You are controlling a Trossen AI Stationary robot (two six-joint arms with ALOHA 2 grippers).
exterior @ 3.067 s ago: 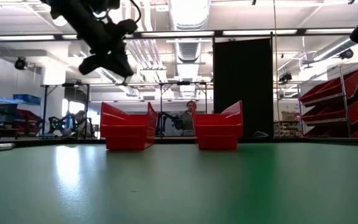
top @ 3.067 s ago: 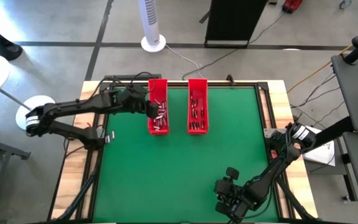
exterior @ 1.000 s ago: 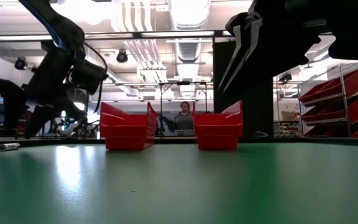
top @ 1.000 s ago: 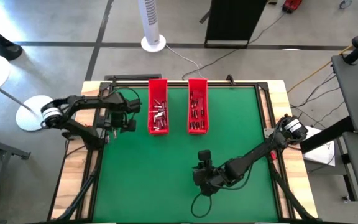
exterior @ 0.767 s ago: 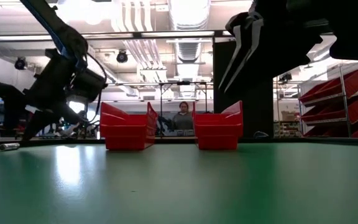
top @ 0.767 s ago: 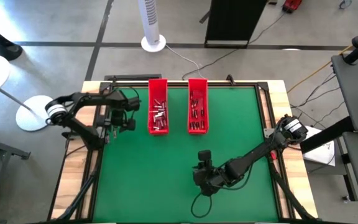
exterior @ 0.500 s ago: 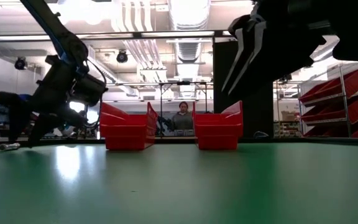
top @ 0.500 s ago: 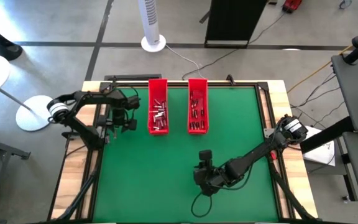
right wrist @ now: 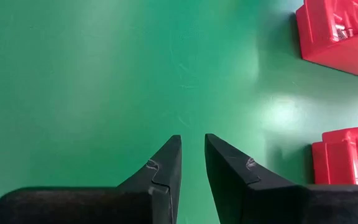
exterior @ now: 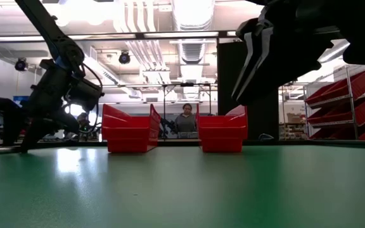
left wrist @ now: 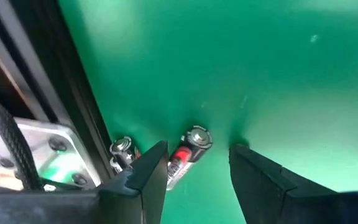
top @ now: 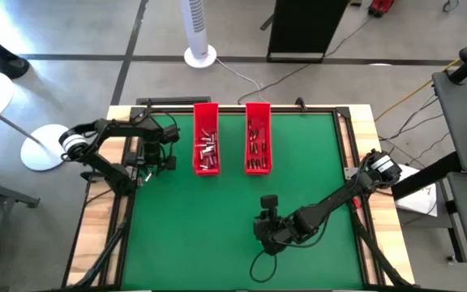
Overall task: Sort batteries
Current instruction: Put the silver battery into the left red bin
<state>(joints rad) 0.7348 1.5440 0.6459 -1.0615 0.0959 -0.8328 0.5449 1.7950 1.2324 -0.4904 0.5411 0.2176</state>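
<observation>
Two batteries lie on the green mat by its left edge: one with a red part (left wrist: 190,144), one (left wrist: 121,151) against the black frame. My left gripper (top: 145,171) (left wrist: 194,155) is low over them, open, its fingers on either side of the red-marked battery. That battery's near end is hidden behind one finger. Two long red trays, a left one (top: 207,150) and a right one (top: 257,146), hold more batteries at the far middle. My right gripper (top: 264,212) (right wrist: 191,140) hangs above bare mat at the near middle, open by a narrow gap, with nothing between its fingers.
The black table frame (left wrist: 79,124) and a metal bracket with a cable (left wrist: 36,155) run right beside the left gripper. In the low view the two trays (exterior: 130,130) (exterior: 223,132) stand side by side. Open mat (top: 217,211) lies between the arms.
My left gripper has moved from beside the left tray toward the table's left edge and down, close to the mat by the frame. My right gripper has moved leftward to the near middle.
</observation>
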